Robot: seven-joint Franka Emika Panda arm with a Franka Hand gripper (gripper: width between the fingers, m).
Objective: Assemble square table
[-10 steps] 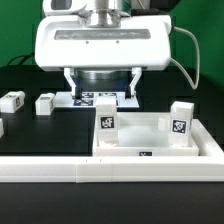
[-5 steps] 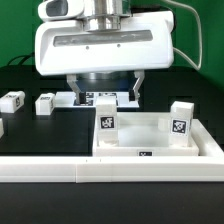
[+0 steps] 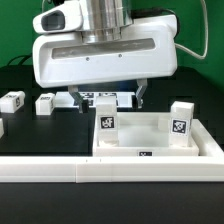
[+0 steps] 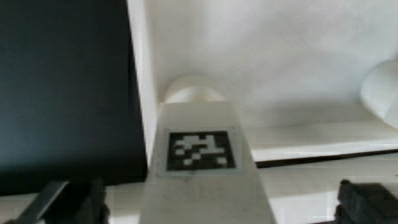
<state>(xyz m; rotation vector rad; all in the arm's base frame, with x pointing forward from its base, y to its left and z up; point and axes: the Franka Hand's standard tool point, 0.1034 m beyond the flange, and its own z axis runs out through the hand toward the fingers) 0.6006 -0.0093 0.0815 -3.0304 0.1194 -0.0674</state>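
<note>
Lying nearest in the exterior view, one long white border rail (image 3: 40, 170) is stretching across the front of the black table (image 3: 40, 135). Just behind it, one square table slab (image 3: 140, 140) is sitting flat towards the exterior view's right. Its raised rim is facing up and one small tag (image 3: 145, 154) is showing on its near side.

Two legs are standing upright on the slab: the left-corner leg (image 3: 106, 121) near its front corner on the exterior view's left, and the right-corner leg (image 3: 180, 119) near the opposite front corner. Whether they are seated in sockets I cannot tell.

Farther back, on the exterior view's left, two more legs are lying loose on the table, well apart from the slab. The third leg (image 3: 45, 103) and the fourth leg (image 3: 12, 100) are resting near each other, making four legs in all.

Above the slab, the single gripper (image 3: 108, 99) is hanging over the left-corner leg. Its two fingers (image 3: 75, 98) are spread wide, gripping nothing and touching nothing.

The wrist view is showing an upright leg (image 4: 199, 150) with its tag facing the camera. It is standing on white plastic, with both dark fingertips clear of it on either side.
</note>
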